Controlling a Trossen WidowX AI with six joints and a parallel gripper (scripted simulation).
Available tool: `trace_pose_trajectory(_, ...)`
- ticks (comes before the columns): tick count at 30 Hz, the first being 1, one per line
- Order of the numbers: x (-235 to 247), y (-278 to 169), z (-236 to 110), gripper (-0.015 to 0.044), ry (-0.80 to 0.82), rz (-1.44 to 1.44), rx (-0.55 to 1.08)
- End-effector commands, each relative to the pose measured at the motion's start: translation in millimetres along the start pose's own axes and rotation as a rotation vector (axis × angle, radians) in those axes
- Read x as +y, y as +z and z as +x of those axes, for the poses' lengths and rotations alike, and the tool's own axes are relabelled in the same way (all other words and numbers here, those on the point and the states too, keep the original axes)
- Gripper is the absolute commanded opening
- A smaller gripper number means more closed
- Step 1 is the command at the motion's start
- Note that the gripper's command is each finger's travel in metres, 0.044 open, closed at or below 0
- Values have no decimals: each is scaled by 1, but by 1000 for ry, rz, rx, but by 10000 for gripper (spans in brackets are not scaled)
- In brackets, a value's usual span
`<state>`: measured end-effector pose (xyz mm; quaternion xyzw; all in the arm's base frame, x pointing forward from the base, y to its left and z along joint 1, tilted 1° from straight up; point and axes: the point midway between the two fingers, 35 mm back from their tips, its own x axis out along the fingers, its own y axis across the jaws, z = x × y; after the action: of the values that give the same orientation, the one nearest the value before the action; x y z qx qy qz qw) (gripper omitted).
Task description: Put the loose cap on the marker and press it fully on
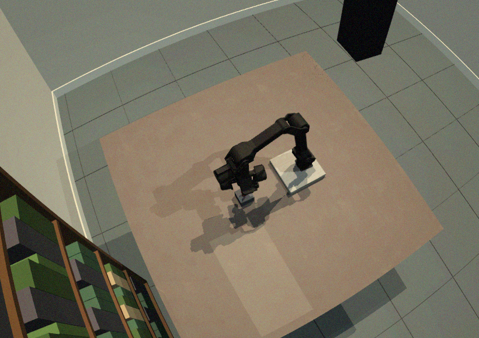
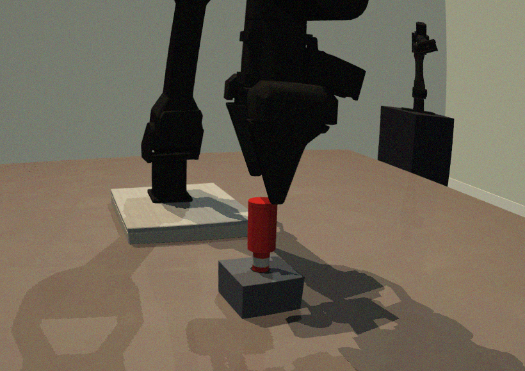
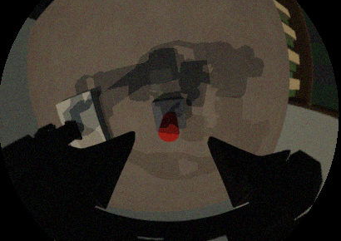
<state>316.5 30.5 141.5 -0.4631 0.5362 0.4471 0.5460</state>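
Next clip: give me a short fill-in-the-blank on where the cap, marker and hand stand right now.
1. The red cap sits on the ____, which stands upright.
2. The marker stands in the grey ____.
3. The hand is ____ and holds nothing.
4. In the exterior view the hand's tips sit just ____ the cap's top.

Missing words: marker; holder block; open; above

tall black rectangular pillar – floor, 1 o'clock of brown table top | wooden bookshelf of green and grey blocks – 8 o'clock | grey tiled floor
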Motion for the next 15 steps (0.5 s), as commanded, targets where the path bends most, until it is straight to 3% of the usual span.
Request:
trace_pose_trajectory(1,3,-1,-29,440,-10,2,-3)
trace_pose_trajectory(3,3,-1,-29,440,-10,2,-3)
trace_pose_trajectory(5,3,-1,-28,387,-10,64,-3)
trace_pose_trajectory(15,5,-1,-20,125,-8,1007,-8)
